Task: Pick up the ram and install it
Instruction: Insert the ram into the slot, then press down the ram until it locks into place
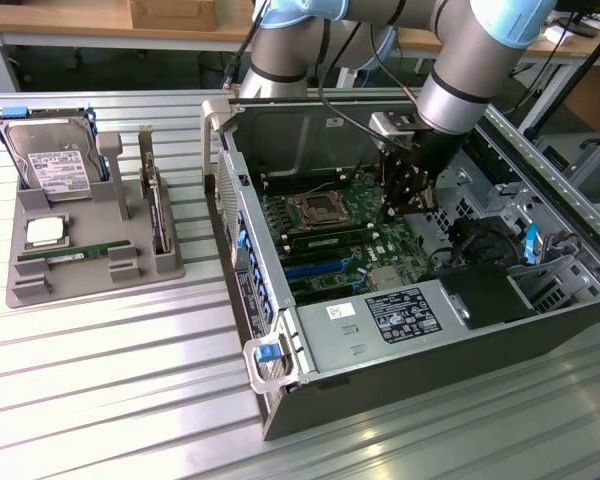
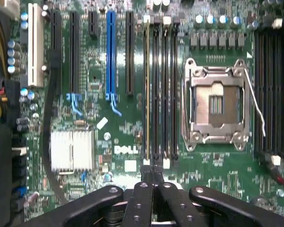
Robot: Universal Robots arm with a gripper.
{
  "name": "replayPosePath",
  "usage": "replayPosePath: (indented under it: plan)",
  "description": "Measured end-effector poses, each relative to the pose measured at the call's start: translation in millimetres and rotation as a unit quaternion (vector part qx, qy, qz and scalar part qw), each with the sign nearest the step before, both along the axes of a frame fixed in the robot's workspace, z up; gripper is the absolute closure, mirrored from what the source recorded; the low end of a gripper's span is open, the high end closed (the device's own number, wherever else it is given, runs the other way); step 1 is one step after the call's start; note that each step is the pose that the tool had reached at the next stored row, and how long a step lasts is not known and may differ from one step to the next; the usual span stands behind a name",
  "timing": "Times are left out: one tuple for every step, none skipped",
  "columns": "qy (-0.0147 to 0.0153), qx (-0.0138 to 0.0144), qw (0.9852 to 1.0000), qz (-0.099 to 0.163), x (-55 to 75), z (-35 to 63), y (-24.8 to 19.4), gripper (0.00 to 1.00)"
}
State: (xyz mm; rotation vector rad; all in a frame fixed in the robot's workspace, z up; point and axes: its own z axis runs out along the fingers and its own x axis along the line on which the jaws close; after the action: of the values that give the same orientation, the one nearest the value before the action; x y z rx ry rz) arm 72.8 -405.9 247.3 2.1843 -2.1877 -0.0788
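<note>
Grey plastic formed the parts tray [image 1: 92,262] on the ribbed metal table [image 1: 130,400] at the exterior view's left, and a long, narrow green circuit-board strip, the ram [image 1: 75,253], lay flat in its front slot, well apart from the arm. The black gripper [image 1: 408,200] hung low inside the open black computer case [image 1: 430,320], above the green motherboard [image 1: 340,240], its fingertips hard to make out against the dark interior. At the wrist, the black fingers [image 2: 143,198] stood pressed together with nothing between them, near the end of the black memory slots [image 2: 161,90]. One slot showed a thin yellowish edge [image 2: 146,90], probably a module seated upright, though its face was hidden. Beside the slots sat the empty silver processor socket [image 2: 217,104].
</note>
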Motion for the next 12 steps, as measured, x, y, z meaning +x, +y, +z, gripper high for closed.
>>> replayPosePath:
  plan:
    - [0.0, 0.0, 1.0, 0.0, 1.5, 1.8, 0.0, 0.9]
    - [0.0, 0.0, 1.0, 0.0, 1.9, 7.1, 0.0, 0.9]
    - [0.0, 0.0, 1.0, 0.0, 2.0, 14.5, 0.0, 0.9]
    - [0.0, 0.0, 1.0, 0.0, 2.1, 23.5, 0.0, 0.9]
    - [0.0, 0.0, 1.0, 0.0, 2.1, 29.1, 0.0, 0.9]
    - [0.0, 0.0001, 1.0, 0.0, 2.1, 30.8, 0.0, 0.9]
    - [0.0, 0.0001, 1.0, 0.0, 2.1, 30.8, 0.0, 0.9]
    - [0.0, 0.0001, 1.0, 0.0, 2.1, 30.8, 0.0, 0.9]
    - [0.0, 0.0, 1.0, 0.0, 2.1, 30.8, 0.0, 0.9]
    - [0.0, 0.0, 1.0, 0.0, 2.1, 30.8, 0.0, 0.9]
    - [0.0, 0.0, 1.0, 0.0, 2.1, 30.8, 0.0, 0.9]
    - [0.0, 0.0, 1.0, 0.0, 2.1, 30.8, 0.0, 0.9]
